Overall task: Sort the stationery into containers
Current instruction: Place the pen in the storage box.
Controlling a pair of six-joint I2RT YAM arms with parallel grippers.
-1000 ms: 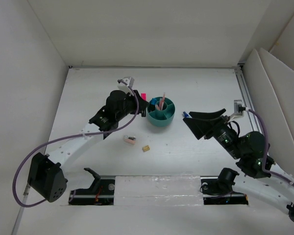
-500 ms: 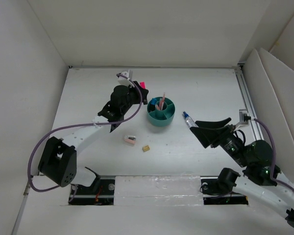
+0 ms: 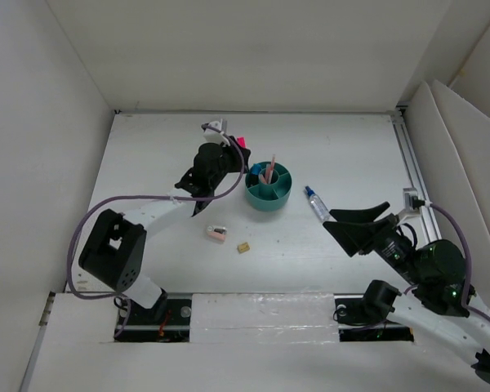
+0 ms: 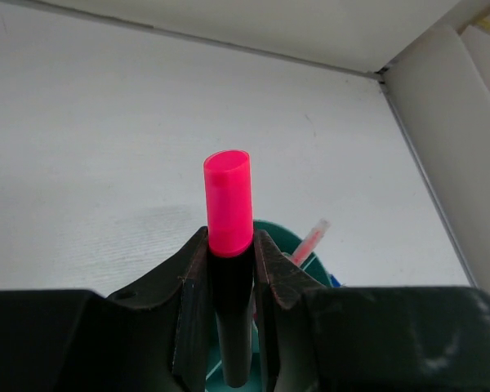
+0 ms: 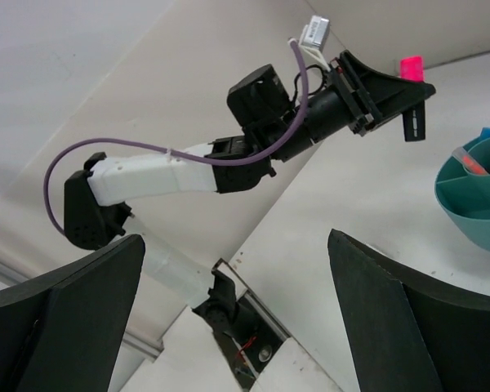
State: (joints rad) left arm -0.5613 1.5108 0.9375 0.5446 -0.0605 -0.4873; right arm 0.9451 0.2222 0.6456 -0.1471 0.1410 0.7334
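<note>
White table (image 3: pixel 147 147) held an eraser (image 3: pixel 217 234) and tan block (image 3: pixel 243 247), seen only overhead, near the teal organizer (image 3: pixel 268 196). Its wrist view showed the left gripper (image 4: pixel 229 249) pinching a pink-capped marker (image 4: pixel 227 200); the right gripper (image 5: pixel 235 241) gaped wide.

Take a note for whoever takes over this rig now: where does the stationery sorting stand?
Left gripper: jaws shut on the pink-capped marker, upright beside the teal organizer, not yet in.
Right gripper: jaws open, empty, off to the right.
Done: pink pens stand in the organizer.
To do: the held marker, the blue-capped bottle lying right of the organizer, the pale pink eraser and tan block in front of it.
</note>
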